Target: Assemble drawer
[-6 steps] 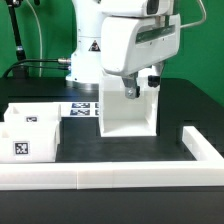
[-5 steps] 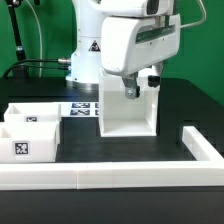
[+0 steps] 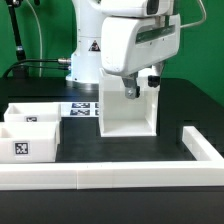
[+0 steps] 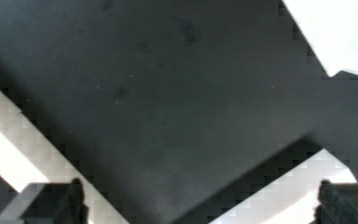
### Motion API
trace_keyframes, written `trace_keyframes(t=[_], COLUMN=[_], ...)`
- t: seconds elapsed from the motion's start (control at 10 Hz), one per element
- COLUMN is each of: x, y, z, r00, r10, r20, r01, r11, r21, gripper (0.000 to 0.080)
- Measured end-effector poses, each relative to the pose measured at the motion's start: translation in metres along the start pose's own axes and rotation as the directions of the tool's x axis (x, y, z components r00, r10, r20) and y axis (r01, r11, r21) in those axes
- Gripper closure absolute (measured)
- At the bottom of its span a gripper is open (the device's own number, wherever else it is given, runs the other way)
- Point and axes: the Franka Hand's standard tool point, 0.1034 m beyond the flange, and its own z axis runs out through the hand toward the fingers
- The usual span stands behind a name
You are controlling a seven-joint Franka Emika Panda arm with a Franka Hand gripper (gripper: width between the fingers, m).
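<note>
The tall white drawer housing [image 3: 130, 115] stands upright in the middle of the black table. My gripper [image 3: 131, 92] hangs at its top edge, toward the exterior view's right side of the housing. In the wrist view the gripper [image 4: 201, 205] is open, its two dark fingertips [image 4: 51, 205] wide apart with nothing between them; dark table and white edges lie below. Two white trays sit at the exterior view's left: the front one [image 3: 30, 140] carries a square tag, and the other [image 3: 32, 108] lies behind it.
The marker board [image 3: 82, 108] lies flat between the trays and the housing, near the robot base. A long low white wall strip [image 3: 120, 178] runs along the front and turns up the exterior view's right side [image 3: 203, 148].
</note>
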Motion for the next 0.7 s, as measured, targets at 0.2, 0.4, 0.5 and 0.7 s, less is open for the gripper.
trace_keyframes(t=[0.2,0.4,0.5,0.7], x=[-0.002,-0.010,-0.010,-0.012], y=[-0.013,-0.042,-0.054,-0.056], z=[-0.010,-0.025,-0.031,-0.032], r00=[0.994,0.974,0.968,0.965], r10=[0.108,0.224,0.249,0.263], r20=[-0.016,-0.023,-0.024,-0.024], r01=[-0.109,-0.225,-0.250,-0.264], r11=[0.994,0.974,0.967,0.964], r21=[-0.019,-0.033,-0.037,-0.037], gripper=[0.0150,0.0150,0.0150,0.0150])
